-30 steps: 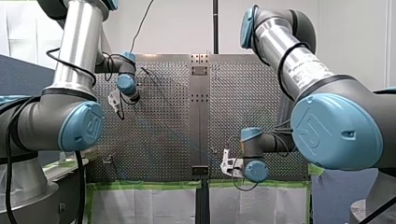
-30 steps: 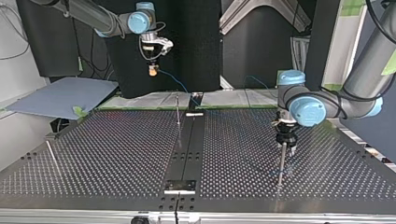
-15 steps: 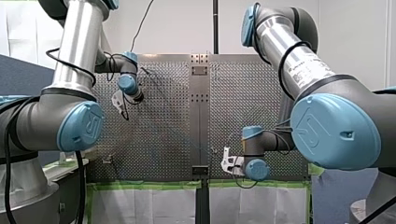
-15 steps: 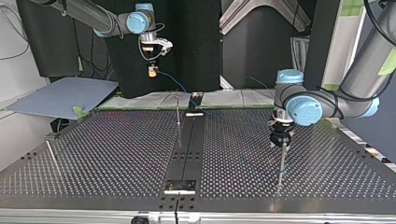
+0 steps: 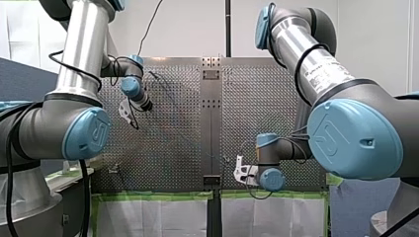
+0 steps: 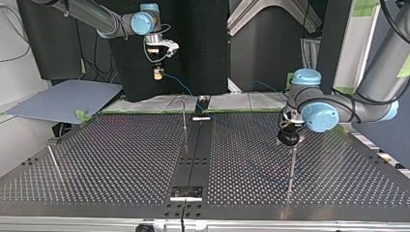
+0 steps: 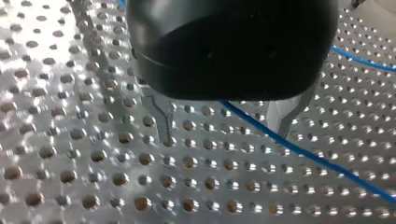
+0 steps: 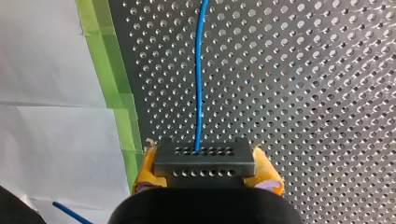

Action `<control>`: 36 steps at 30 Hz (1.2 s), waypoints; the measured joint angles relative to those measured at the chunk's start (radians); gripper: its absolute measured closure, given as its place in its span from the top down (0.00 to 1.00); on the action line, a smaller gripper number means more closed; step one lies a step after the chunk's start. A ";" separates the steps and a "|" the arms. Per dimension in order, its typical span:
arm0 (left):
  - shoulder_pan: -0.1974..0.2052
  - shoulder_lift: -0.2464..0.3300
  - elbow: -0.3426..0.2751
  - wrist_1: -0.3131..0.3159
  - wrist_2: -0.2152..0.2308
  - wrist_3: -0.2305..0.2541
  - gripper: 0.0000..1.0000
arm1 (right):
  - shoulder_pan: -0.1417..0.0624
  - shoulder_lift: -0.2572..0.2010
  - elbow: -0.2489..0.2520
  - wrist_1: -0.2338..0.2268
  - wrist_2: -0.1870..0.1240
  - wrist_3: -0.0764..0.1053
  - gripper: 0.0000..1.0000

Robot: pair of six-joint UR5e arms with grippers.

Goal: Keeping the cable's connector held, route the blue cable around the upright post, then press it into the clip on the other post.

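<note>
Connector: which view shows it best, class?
Right wrist view: the connector fills the foreground, clamped in my right gripper, blue cable leaving it. Top view: too small to tell. Front and left wrist: not visible.

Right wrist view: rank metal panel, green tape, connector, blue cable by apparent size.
1. metal panel
2. green tape and connector: about alike; the connector is nearer the camera, so unranked
3. blue cable: long but thin

Bright, even room light. In the left wrist view the metal panel [image 7: 56, 84] glares white toward nine o'clock, and my left claw [image 7: 224, 134] looms blurred at twelve. The top view's backdrop is dark.
</note>
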 joint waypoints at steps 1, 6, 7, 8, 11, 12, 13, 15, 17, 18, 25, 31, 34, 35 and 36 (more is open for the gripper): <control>0.003 0.000 0.000 -0.012 0.007 -0.012 1.00 | 0.000 0.000 0.000 0.000 0.000 0.000 0.00; 0.017 0.000 -0.012 -0.033 0.038 -0.056 1.00 | 0.001 0.000 0.000 -0.001 0.000 -0.001 0.00; 0.021 0.000 -0.019 -0.034 0.045 -0.067 1.00 | 0.001 0.000 0.000 -0.001 0.000 -0.001 0.00; 0.025 0.001 -0.023 -0.034 0.050 -0.075 1.00 | 0.002 0.000 0.000 -0.001 0.000 -0.001 0.00; 0.034 0.010 -0.036 -0.034 0.059 -0.105 1.00 | 0.004 0.000 0.000 -0.001 0.000 -0.001 0.00; 0.037 0.015 -0.040 -0.034 0.059 -0.114 1.00 | 0.004 0.000 0.000 0.000 0.000 -0.002 0.00; 0.040 0.023 -0.046 -0.033 0.060 -0.127 1.00 | 0.004 0.000 0.000 0.000 0.000 -0.002 0.00; 0.046 0.033 -0.053 -0.030 0.062 -0.146 1.00 | 0.005 0.000 0.000 0.000 0.000 -0.002 0.00; 0.052 0.040 -0.057 -0.029 0.070 -0.167 1.00 | 0.006 0.000 0.000 0.000 0.000 -0.002 0.00; 0.054 0.042 -0.058 -0.029 0.075 -0.176 1.00 | 0.006 0.000 0.000 0.000 0.000 -0.002 0.00; 0.070 0.082 -0.084 -0.027 0.103 -0.245 1.00 | 0.007 0.000 0.000 0.000 -0.001 -0.002 0.00; 0.083 0.112 -0.107 -0.026 0.117 -0.306 1.00 | 0.009 0.000 0.000 0.000 -0.001 -0.003 0.00; 0.089 0.122 -0.116 -0.026 0.122 -0.322 1.00 | 0.010 0.000 0.000 0.000 -0.001 -0.003 0.00; 0.090 0.125 -0.119 -0.026 0.125 -0.325 1.00 | 0.010 0.000 0.000 0.000 -0.001 -0.003 0.00; 0.092 0.128 -0.123 -0.026 0.127 -0.326 1.00 | 0.011 0.000 0.000 0.000 -0.001 -0.003 0.00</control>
